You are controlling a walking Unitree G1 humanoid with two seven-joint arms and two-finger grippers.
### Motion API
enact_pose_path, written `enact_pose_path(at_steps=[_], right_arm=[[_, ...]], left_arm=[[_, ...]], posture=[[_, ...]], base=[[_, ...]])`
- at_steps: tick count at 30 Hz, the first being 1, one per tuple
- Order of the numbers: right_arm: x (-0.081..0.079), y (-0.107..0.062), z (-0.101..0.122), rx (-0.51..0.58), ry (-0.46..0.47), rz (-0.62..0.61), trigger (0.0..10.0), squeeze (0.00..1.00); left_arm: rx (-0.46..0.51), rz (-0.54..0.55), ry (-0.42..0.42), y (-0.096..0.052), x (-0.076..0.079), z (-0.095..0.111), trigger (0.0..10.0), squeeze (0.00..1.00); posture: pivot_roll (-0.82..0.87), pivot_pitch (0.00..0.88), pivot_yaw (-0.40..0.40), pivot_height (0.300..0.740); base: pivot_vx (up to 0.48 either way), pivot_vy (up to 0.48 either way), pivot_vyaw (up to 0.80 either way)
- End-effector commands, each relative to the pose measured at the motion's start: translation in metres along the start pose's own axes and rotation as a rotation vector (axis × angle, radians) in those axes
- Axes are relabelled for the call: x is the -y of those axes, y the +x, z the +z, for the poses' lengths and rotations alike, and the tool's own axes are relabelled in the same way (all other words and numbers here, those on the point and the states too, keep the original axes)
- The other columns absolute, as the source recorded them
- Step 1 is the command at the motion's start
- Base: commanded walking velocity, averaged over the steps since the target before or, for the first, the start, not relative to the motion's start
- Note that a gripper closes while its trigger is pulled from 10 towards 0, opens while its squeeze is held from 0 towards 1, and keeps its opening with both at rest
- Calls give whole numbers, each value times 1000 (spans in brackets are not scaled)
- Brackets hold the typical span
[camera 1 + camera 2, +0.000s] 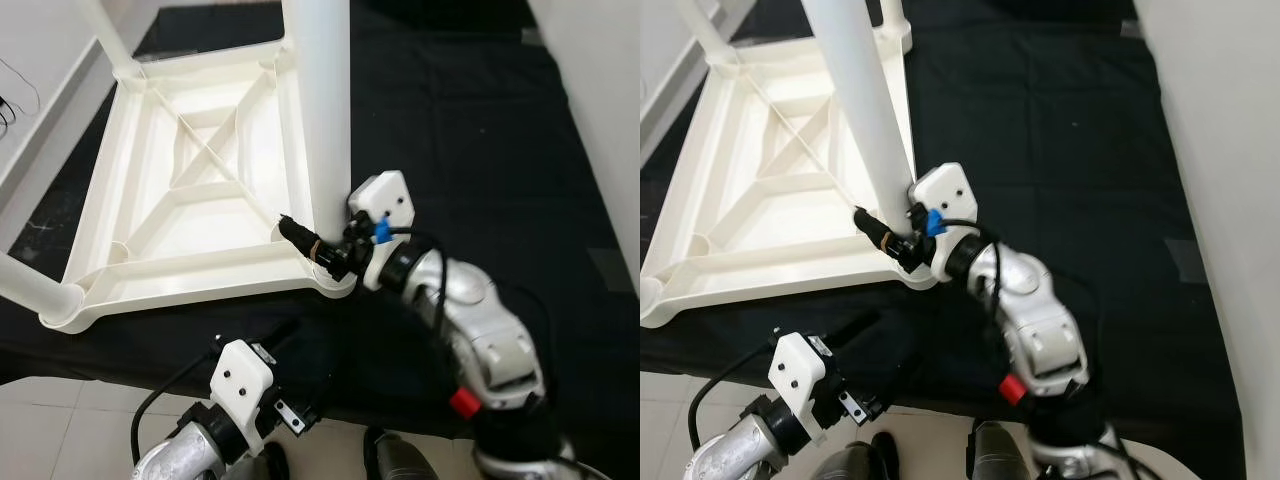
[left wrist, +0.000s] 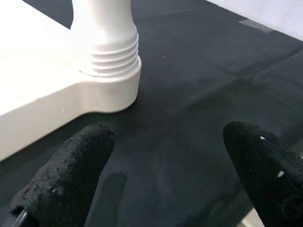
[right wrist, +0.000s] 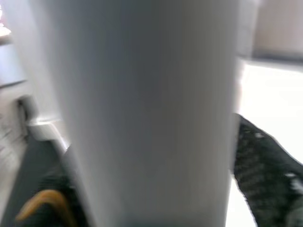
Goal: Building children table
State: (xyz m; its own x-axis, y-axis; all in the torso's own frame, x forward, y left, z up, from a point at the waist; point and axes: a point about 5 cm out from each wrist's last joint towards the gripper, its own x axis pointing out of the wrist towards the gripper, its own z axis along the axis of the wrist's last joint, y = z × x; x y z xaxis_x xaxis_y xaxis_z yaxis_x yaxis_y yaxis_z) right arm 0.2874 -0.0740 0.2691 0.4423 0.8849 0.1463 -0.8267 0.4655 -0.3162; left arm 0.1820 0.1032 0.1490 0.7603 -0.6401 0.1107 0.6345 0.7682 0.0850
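right gripper (image 1: 318, 250) fingers clamp the upright leg (image 1: 318, 110) at its socket; left gripper (image 2: 161, 165), fingers open, rests nearby.

No text, label, brand, number or sign can be read on anything here

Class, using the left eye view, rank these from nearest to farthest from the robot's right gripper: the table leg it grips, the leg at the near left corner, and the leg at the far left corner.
1. Gripped leg, between the right gripper's fingers.
2. Near-left leg, across the upturned tabletop.
3. Far-left leg, at the diagonally opposite corner.
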Motion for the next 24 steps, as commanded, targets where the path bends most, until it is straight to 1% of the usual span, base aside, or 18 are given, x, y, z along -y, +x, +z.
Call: enact_pose_path(at_steps=[1,2,3,5,6,7,8,10,14,15,16,17,18,24], right_arm=[[-9,4,4,48,-12,130,10000,1000],[-3,3,8,50,-18,202,10000,1000],[7,3,14,60,-5,285,10000,875],[7,3,14,60,-5,285,10000,875],[10,3,17,66,6,314,10000,875],[17,3,18,65,1,330,10000,0],[24,4,19,58,-1,357,10000,0],[33,5,21,56,1,396,10000,0],[37,5,22,67,6,428,10000,0],[39,6,22,64,2,463,0,0],[40,6,22,65,1,492,0,0],[40,6,22,65,1,492,0,0],[42,5,22,71,7,533,0,0],[44,0,19,69,16,548,0,0]], left_arm=[[-22,4,-8,-2,2,-5,10000,0],[-20,2,-10,-2,3,-5,10000,0],[-15,0,-12,-1,4,-4,10000,0],[-15,0,-12,-1,4,-4,10000,0],[-13,0,-13,-1,5,-4,10000,0],[-11,-1,-14,0,6,-4,10000,0],[-8,-1,-14,0,7,-3,10000,0],[-3,0,-14,1,8,-3,10000,0],[-2,2,-14,1,9,-3,10000,0],[0,3,-14,1,10,-2,10000,0],[1,3,-15,1,11,-2,10000,0],[1,3,-15,1,11,-2,10000,0],[2,2,-19,1,12,-3,10000,0],[-3,-13,-28,0,13,-4,10000,0]], posture=[[-11,304,34,740],[-8,301,28,740],[-7,298,22,740],[-7,298,22,740],[-7,298,22,740],[-5,298,18,740],[1,296,10,740],[2,292,7,740],[2,292,7,740],[6,285,8,740],[5,283,10,740],[5,283,10,740],[2,278,19,740],[-9,268,32,740]], base=[[0,0,0],[0,0,0],[0,0,0],[0,0,0],[0,0,0],[0,0,0],[0,0,0],[0,0,0],[0,0,0],[0,0,0],[0,0,0],[0,0,0],[0,0,0],[0,0,0]])
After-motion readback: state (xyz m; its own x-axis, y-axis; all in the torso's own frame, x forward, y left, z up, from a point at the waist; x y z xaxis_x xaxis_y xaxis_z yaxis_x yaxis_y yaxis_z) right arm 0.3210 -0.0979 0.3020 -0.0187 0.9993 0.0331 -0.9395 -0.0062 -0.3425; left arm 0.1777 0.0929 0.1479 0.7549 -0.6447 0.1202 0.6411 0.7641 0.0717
